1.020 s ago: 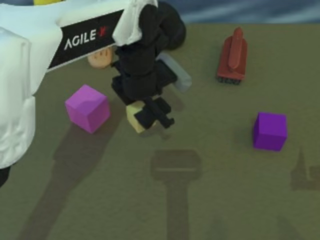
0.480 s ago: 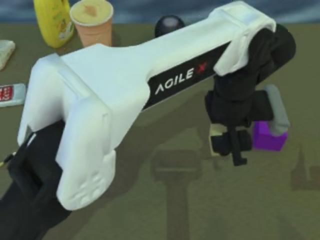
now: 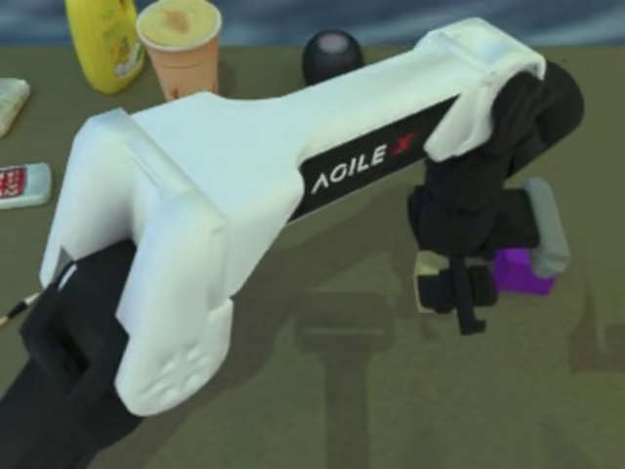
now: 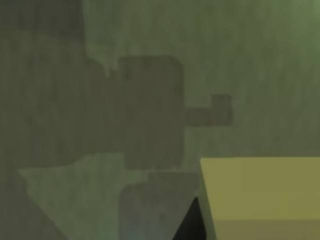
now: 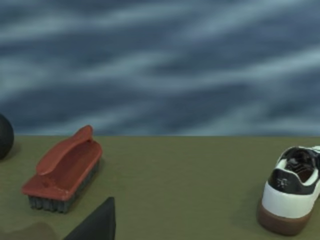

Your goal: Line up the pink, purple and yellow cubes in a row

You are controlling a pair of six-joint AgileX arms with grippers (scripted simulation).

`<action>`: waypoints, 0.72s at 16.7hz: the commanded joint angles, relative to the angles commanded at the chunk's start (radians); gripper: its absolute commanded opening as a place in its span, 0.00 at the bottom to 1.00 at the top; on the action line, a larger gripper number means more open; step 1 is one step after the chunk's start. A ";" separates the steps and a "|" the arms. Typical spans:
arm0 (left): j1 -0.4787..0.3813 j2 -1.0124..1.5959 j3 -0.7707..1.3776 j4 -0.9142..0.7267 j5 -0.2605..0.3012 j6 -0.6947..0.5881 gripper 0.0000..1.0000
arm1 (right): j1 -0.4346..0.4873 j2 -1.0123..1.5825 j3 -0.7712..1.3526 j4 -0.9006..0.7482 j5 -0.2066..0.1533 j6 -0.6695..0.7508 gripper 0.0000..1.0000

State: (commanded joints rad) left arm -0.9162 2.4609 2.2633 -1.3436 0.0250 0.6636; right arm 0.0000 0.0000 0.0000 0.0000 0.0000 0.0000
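Note:
My left arm reaches across the table to the right side. Its gripper [image 3: 455, 289] is shut on the small pale yellow cube [image 3: 426, 267], which sits right beside the purple cube [image 3: 521, 272], on that cube's left. Most of the purple cube is covered by the wrist. In the left wrist view the yellow cube [image 4: 265, 195] fills the lower right corner, with the olive table above it. The pink cube is hidden under the left arm. My right gripper [image 5: 100, 222] is outside the top view and shows only as a dark tip in its own wrist view.
At the back left stand a yellow bottle [image 3: 105, 39] and an orange cup [image 3: 181, 39], with a black ball [image 3: 330, 54] further right. A small white packet [image 3: 21, 184] lies at the left edge. A red brush [image 5: 62, 170] and a sneaker [image 5: 290, 195] lie near the far edge.
The left gripper carried the yellow cube from beside the pink cube rightward to the purple cube. In the last half second it only settled slightly toward the front.

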 joint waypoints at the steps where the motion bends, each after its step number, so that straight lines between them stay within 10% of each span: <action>1: 0.001 0.003 -0.027 0.031 0.000 -0.001 0.00 | 0.000 0.000 0.000 0.000 0.000 0.000 1.00; 12: -0.002 0.030 -0.187 0.210 0.001 0.001 0.08 | 0.000 0.000 0.000 0.000 0.000 0.000 1.00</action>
State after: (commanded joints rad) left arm -0.9183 2.4909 2.0767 -1.1333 0.0264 0.6642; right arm 0.0000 0.0000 0.0000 0.0000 0.0000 0.0000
